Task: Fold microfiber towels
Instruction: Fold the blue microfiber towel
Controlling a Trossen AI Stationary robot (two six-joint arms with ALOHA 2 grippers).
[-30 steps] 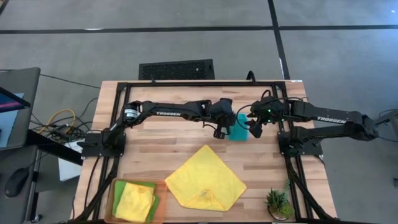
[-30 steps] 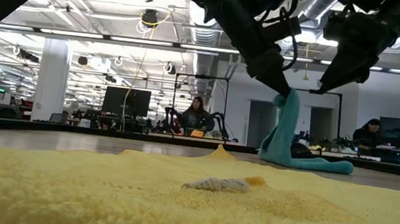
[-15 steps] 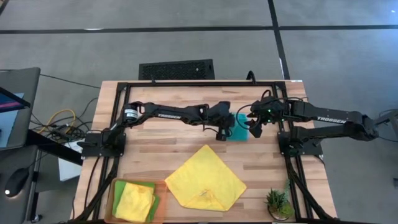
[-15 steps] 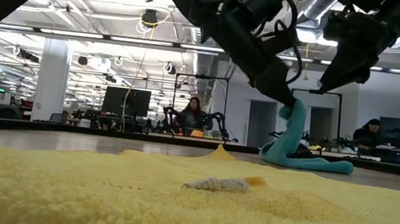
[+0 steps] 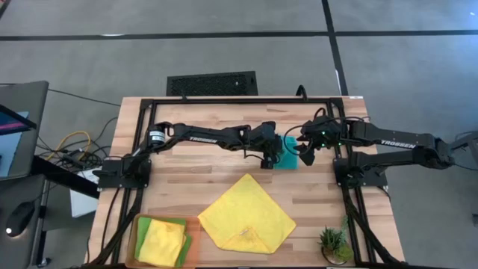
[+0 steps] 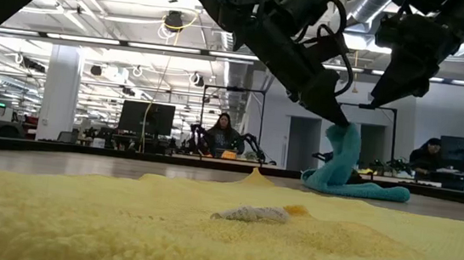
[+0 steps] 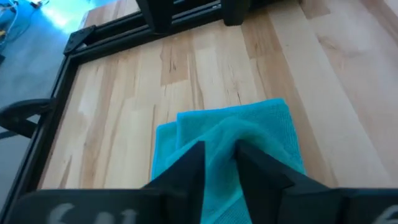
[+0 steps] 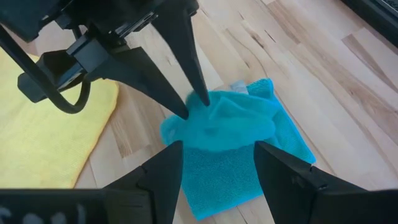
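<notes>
Pinching a raised fold of the teal towel (image 5: 286,153), the left gripper (image 5: 268,158) sits just right of centre in the high view, fingers narrowly apart with a ridge of cloth standing between them. Whether that grip is firm or already loosening, the pictures don't settle. From the low view the teal cloth stands up in a peak under the fingertips, with the rest of it lying on the table (image 5: 187,175).

The right gripper (image 5: 305,154) hangs just right of the towel, jaws spread wide, holding nothing, poised over the towel's edge.

A spread yellow towel (image 5: 246,214) lies at lower centre, unfolded. At lower left a tray (image 5: 134,234) holds a folded yellow towel (image 5: 162,242) on a green one (image 5: 146,224).

The risk now: if the left fingers let go with the peak still lifted, the fold may flop crooked or spring open, leaving a lumpy bundle. Pulling away while fibres cling could drag the whole towel off line. The two grippers are also close together, so a careless move could knock them.
</notes>
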